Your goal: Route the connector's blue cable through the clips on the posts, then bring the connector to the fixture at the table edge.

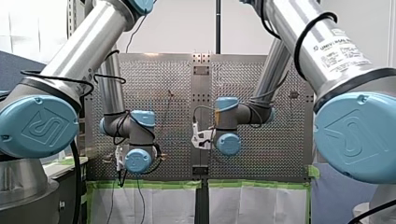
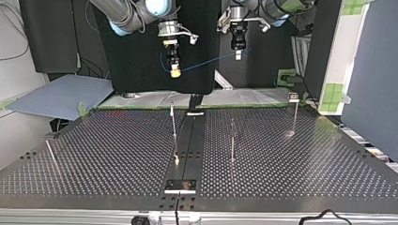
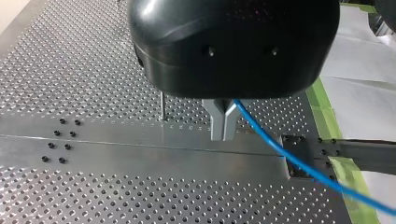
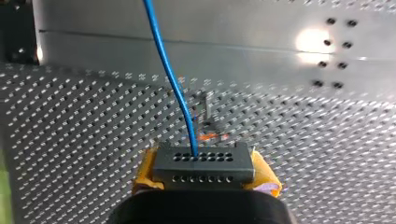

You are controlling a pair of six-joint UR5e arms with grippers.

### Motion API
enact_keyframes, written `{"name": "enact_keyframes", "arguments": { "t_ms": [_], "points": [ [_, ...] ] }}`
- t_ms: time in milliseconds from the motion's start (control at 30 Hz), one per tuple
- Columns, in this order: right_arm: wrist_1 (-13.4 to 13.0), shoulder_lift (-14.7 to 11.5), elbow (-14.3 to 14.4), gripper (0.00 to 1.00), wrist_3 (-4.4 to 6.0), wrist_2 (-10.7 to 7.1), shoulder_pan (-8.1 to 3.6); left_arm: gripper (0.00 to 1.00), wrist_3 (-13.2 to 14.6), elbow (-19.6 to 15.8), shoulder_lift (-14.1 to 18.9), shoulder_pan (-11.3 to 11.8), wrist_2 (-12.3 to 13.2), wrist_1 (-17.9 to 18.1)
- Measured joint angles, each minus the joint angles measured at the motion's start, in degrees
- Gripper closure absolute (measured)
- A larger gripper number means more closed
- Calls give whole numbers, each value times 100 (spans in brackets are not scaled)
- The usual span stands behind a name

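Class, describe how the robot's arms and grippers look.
My left arm and my right arm are silver tubes with pale blue joint caps and black cables. My right arm bears a white printed label. My left gripper is black with metal fingers; my right gripper has yellow pads.

In the left wrist view the thin blue cable (image 3: 266,135) blurs toward the camera and is cut off by the frame's edge; where it meets the metal fingers (image 3: 217,122) is visible just below the black housing (image 3: 233,46). In the right wrist view the dark grey perforated connector (image 4: 203,163) covers most of the yellow pads (image 4: 264,175), and the thin metal post (image 4: 205,109) ahead is smeared.
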Motion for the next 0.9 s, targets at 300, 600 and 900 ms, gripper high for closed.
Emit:
{"name": "enact_keyframes", "arguments": {
  "t_ms": [300, 600, 900],
  "points": [
    [445, 445, -407, 100, 331, 387, -7, 100, 0, 0, 0, 0, 0, 0],
    [671, 920, -465, 100, 352, 431, -7, 100, -11, 10, 11, -5, 9, -11],
    [922, 1172, -713, 100, 325, 482, 51, 100, -252, 359, 359, -82, -17, -362]
  ]
}}
